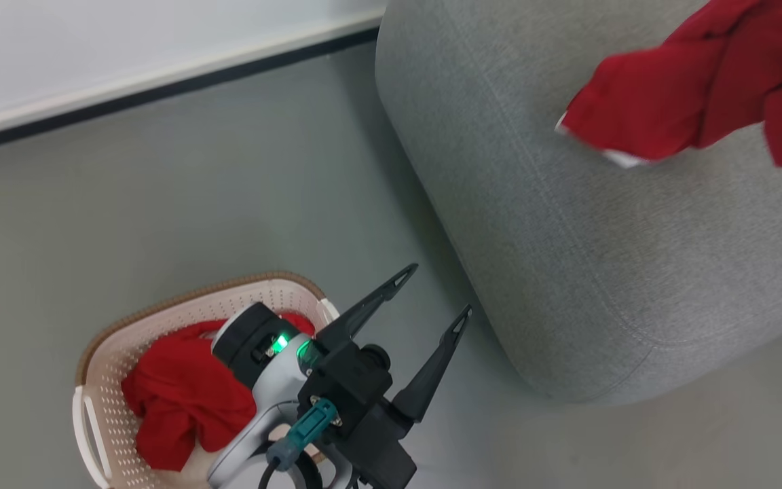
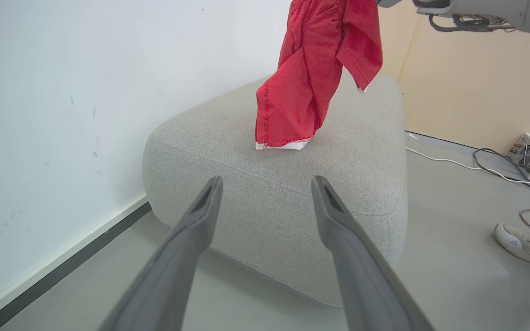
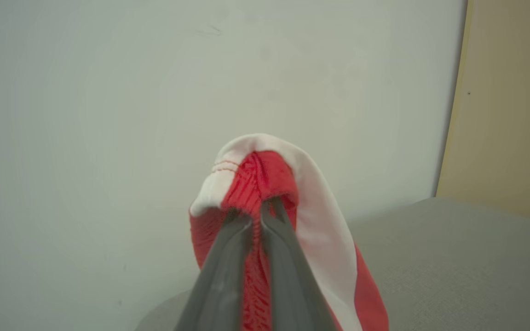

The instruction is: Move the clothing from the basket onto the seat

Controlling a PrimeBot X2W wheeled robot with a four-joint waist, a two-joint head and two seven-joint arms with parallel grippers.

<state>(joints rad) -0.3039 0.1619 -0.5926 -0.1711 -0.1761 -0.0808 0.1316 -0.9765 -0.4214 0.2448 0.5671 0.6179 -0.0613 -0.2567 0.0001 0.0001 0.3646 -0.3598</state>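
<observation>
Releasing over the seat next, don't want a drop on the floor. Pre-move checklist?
1. Right jaws shut on held garment: ok.
2. Held garment above the seat, hem seemingly touching it: ok.
3. Left jaws open, holding nothing: ok.
4. Basket emptied: not ok, second garment lies inside.
5. Person's shoe apart from the seat: ok.
6. Held garment's far side within the seat edge: cannot tell.
</observation>
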